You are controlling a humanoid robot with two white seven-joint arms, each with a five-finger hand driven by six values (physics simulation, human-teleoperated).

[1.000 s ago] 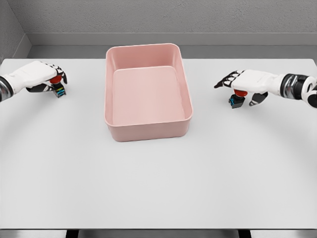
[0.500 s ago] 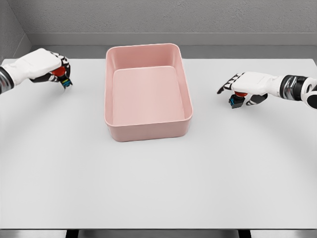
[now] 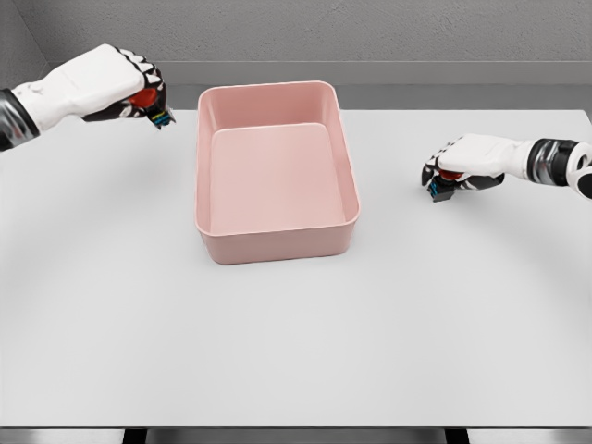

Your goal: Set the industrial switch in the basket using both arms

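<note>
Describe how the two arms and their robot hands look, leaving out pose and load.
Both arms are glossy white shells. The left robot hand and right robot hand are white with black finger joints. The right arm shows a grey ribbed wrist band and a black joint; the left shows a dark band at the frame edge.

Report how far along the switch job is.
Done: both switches are grasped. In hand: the left hand holds its switch in the air near the pink basket; the right hand grips the other switch at the table. Left: nothing is in the basket yet.
</note>
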